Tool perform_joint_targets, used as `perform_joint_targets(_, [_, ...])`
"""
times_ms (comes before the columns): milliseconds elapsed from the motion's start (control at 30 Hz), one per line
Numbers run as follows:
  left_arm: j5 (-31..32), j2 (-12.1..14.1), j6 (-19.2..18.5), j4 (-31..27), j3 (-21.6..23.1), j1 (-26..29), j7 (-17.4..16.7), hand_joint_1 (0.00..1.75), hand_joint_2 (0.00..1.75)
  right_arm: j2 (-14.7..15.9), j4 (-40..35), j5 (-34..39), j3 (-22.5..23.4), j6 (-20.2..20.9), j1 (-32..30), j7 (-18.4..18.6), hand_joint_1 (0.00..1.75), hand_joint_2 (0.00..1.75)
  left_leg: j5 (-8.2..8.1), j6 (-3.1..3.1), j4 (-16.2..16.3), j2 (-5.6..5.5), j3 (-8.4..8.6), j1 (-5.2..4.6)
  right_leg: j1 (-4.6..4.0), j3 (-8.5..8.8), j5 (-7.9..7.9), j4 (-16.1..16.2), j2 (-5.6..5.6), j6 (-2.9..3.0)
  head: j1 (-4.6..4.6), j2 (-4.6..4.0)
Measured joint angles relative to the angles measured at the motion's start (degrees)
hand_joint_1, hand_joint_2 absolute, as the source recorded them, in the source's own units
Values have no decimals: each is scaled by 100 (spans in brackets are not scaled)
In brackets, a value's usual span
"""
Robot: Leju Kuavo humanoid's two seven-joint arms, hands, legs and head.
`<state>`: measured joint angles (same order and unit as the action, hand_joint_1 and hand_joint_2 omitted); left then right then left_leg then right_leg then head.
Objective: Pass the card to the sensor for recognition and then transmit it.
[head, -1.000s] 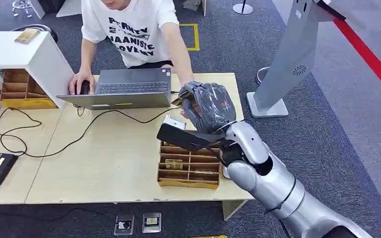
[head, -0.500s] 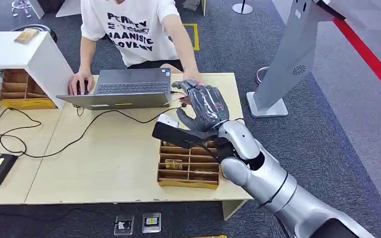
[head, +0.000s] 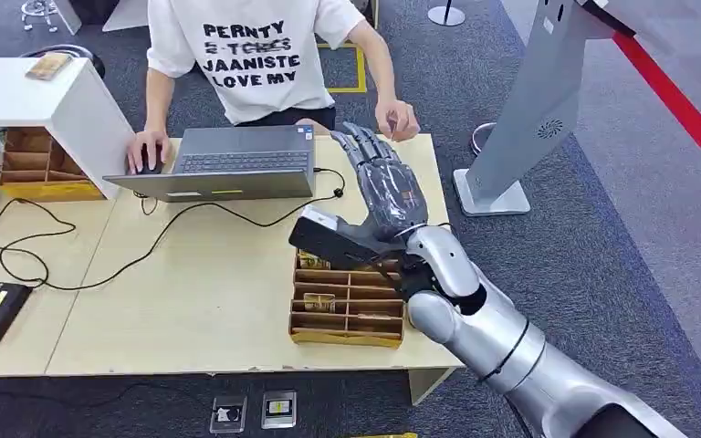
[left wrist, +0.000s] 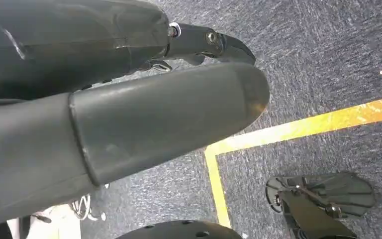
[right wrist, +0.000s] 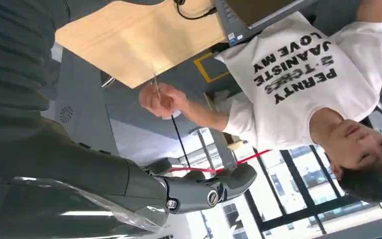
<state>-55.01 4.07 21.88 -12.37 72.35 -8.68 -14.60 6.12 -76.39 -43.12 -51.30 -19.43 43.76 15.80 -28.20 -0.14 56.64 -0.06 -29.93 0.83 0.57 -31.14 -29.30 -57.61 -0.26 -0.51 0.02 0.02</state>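
High head view over table (head: 201, 301); close wrist views, right sharing the person (right wrist: 298, 74).

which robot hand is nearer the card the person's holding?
Right. The right hand reaches over the table's far edge, fingers spread, just short of the card pinched in the person's hand. The left hand hangs low over the carpet, away from the table.

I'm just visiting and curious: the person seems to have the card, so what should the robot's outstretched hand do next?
Probably draw the right hand back toward the divided wooden tray. Its fingers are spread and hold nothing, while the person's hand beyond the table edge pinches the card, so the handover looks done.
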Motion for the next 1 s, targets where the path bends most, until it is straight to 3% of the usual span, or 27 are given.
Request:
perform_joint_targets(100, [-39,0,17,0,4,3,-2,0,0,17,-13,212,28,-219,-81,-66,0,175,0,0,0,0,1,0,0,0,0,0,-1,0,0,0])
perform_joint_targets(300, [-251,0,77,0,7,83,74,0,0,74,-415,1341,255,-985,-623,-612,0,175,-1,0,0,1,3,0,0,-1,0,1,-1,0,0,0])
perform_joint_targets(400, [-310,0,83,0,4,118,98,0,0,135,-701,1558,360,-1165,-967,-754,0,175,-2,-1,0,5,2,0,0,-3,-1,1,1,1,0,0])
perform_joint_targets(567, [-389,0,103,0,4,136,133,0,0,258,-1144,1773,599,-1296,-1507,-848,0,175,-2,-1,0,6,4,0,0,-1,-1,2,3,1,0,0])
perform_joint_targets(800, [-444,0,118,0,2,159,138,0,0,514,-1849,2691,1006,-1333,-2410,-1143,0,175,-2,0,0,5,4,0,0,-2,-1,3,4,1,-2,0])
perform_joint_targets(1000, [-466,0,116,0,2,168,138,0,0,667,-2197,2905,1288,-1318,-3005,-1198,0,175,-3,-2,0,8,3,0,0,-2,-1,3,4,1,0,0])
